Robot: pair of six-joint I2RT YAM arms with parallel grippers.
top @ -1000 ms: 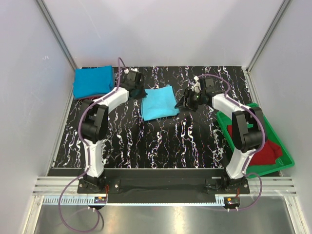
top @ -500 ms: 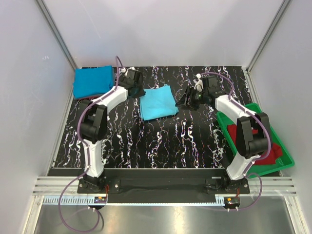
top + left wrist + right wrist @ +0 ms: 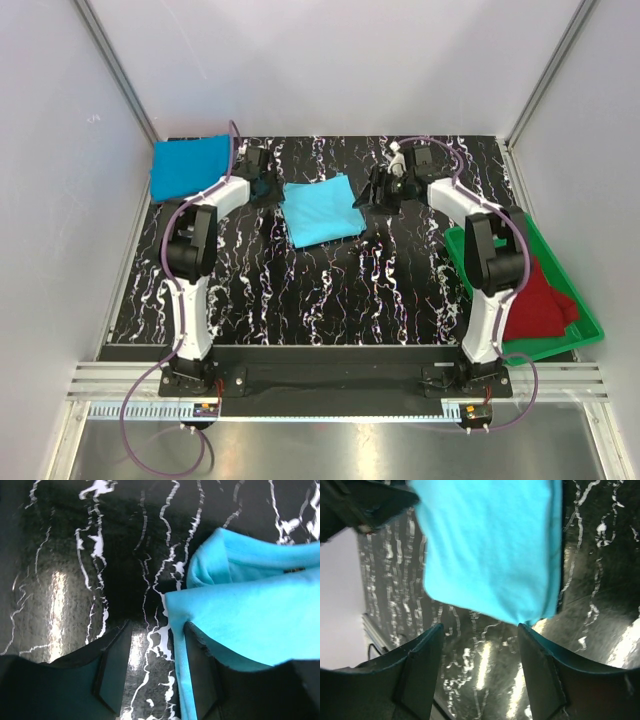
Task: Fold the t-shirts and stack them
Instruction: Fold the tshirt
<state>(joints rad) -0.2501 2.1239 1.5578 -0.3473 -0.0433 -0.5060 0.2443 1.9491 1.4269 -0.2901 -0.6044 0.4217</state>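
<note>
Takes the light turquoise folded cloth t-shirt (image 3: 322, 210), lying mid-way across the black white-veined table (image 3: 330, 290) towards its far side, as the mark for everything else.

Well to its left, finds a deeper blue folded cloth t-shirt (image 3: 190, 167) parked in the back corner, probably as the base of the stack and out of the folding area.

Just at the turquoise shirt's left edge, shows the left jaws low over the table, moderately parted, with only bare table between them and the shirt's hem lying against one finger, unpinched. Reads as a finished fold left flat to keep its shape.

At the turquoise shirt's right edge, shows the right jaws spread wide and facing the cloth, likewise holding nothing, with one corner of the shirt close to a finger.

Well to the right of the turquoise shirt and nearer the arm bases, finds dark red cloth t-shirts (image 3: 540, 305) heaped in a green plastic tray (image 3: 590, 335), seemingly the supply yet to be folded.

As for edges, looks fairly square from above, with a doubled layer bulging near the left corner in the left wrist view. Leaves open table between the turquoise shirt and the blue one, enough, on judgement, for a carry leftward. Offers a broad bare stretch on the near side. Tightens on the far side, with the back wall (image 3: 330, 70) near both arms.
</note>
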